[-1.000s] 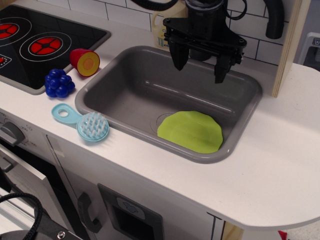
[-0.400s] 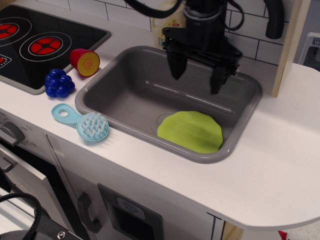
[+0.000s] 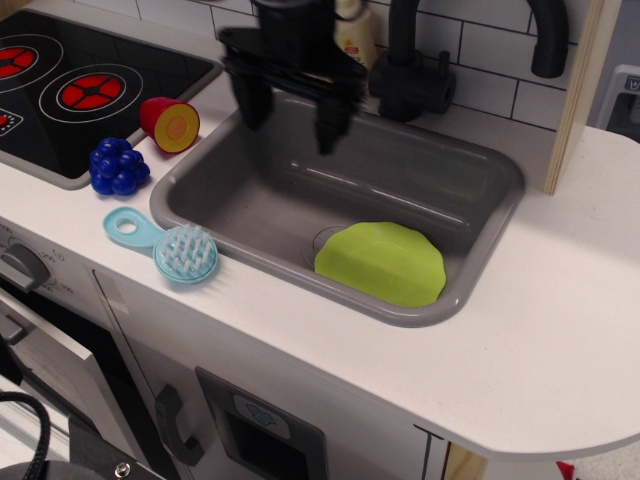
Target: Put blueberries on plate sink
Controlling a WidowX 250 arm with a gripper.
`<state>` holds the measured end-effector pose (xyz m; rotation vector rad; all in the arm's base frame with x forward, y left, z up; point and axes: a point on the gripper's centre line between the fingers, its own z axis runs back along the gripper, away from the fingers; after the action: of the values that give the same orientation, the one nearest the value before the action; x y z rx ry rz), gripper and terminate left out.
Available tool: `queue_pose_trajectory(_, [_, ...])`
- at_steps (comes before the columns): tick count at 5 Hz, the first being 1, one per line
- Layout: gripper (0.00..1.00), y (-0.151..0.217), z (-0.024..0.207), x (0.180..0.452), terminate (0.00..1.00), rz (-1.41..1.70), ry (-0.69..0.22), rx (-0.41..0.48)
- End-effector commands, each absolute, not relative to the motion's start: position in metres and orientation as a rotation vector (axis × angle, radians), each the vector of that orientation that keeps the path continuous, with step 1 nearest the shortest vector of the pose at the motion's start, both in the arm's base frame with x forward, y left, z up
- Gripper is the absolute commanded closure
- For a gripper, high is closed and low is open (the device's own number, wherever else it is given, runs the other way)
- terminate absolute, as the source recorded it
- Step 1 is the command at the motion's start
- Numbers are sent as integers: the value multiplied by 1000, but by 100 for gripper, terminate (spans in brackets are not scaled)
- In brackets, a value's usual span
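A: What takes up the most room?

B: The white counter [image 3: 560, 330], and set into it the grey sink [image 3: 200, 180], a rounded rectangular basin. At about ten o'clock in the view a black stovetop [image 3: 150, 60] with red rings sits in the same counter.

A: And inside the basin?

B: The lime-green plate [image 3: 382, 262] lies flat on the sink floor toward its five o'clock corner, partly covering the round drain mark. Nothing rests on it.

A: Where is the arm?

B: The black gripper [image 3: 290, 112] hangs over the sink's eleven o'clock corner, above the rim. Its two fingers point down and stand wide apart, with nothing between them.

A: The berries?

B: The blueberries [image 3: 118, 166] sit on the counter at nine o'clock from the sink, outside the basin, touching the stovetop's edge. They are well apart from the plate and clear of the gripper.

A: Anything smaller nearby?

B: A light-blue scrub brush [image 3: 170, 245] lies at six o'clock from the berries, by the sink's rim. A red-and-yellow halved fruit [image 3: 170, 124] rests at one o'clock from the berries, just beside them.
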<state>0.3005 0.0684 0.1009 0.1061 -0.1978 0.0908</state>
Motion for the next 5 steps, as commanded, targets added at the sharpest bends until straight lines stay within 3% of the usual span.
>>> queue_pose_trajectory(1, [0, 133, 127, 267, 0, 119, -211, 182])
queue_pose_trajectory(3, [0, 188, 123, 257, 0, 72, -192, 189])
queue_pose_trajectory(5, [0, 204, 108, 264, 0, 75, -188, 196])
